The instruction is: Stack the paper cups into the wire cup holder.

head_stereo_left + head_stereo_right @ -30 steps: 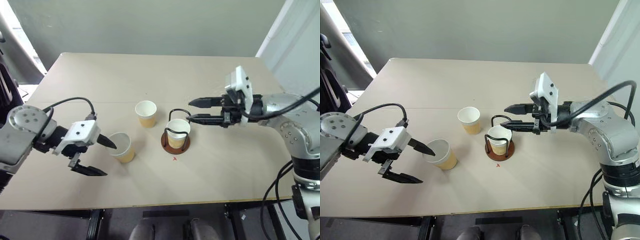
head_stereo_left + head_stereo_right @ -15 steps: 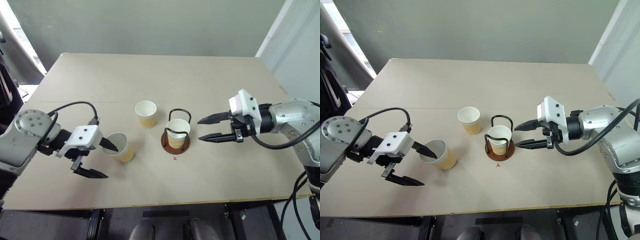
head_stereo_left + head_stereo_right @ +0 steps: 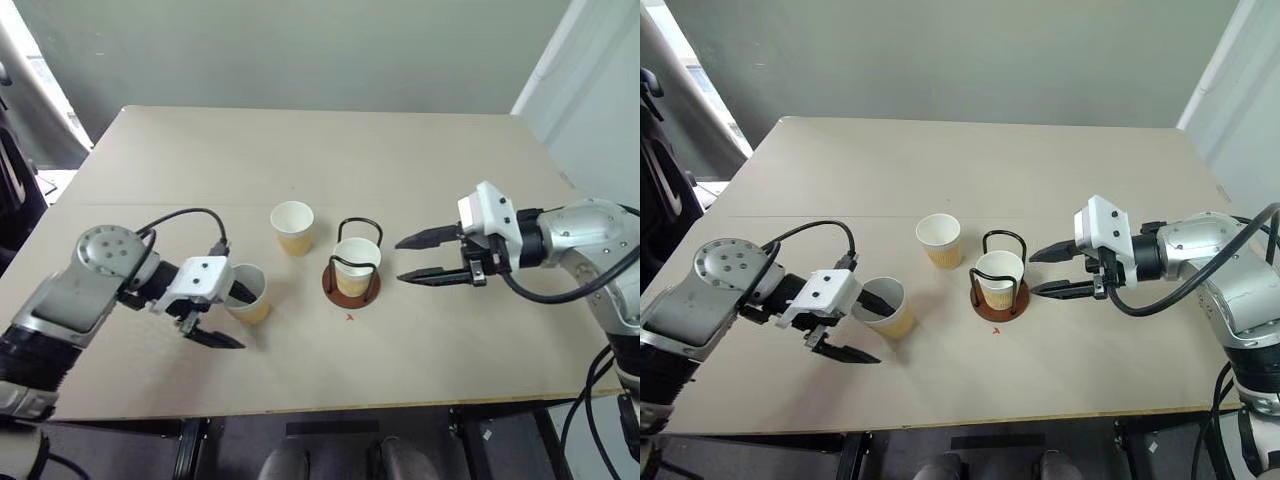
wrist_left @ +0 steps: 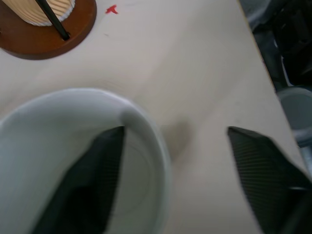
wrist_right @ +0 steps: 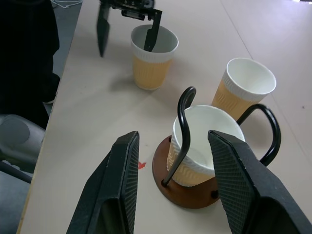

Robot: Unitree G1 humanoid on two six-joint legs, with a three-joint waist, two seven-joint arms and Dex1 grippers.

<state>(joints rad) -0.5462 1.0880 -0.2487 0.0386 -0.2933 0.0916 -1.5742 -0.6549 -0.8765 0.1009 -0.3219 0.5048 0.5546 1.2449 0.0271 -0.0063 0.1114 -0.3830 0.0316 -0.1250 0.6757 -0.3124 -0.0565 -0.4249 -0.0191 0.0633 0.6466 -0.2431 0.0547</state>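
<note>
left gripper straddling cup wall (unclamped)

- Even, soft daylight; brighter at upper left edge
- Faint shadows on table
- Left wrist view blurred, close cup out of focus

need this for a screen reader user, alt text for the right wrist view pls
A paper cup sits in the wire cup holder between the open fingers of the right gripper. Beyond it, the left gripper has one finger inside a second cup, and a third cup stands free on the table.
</note>
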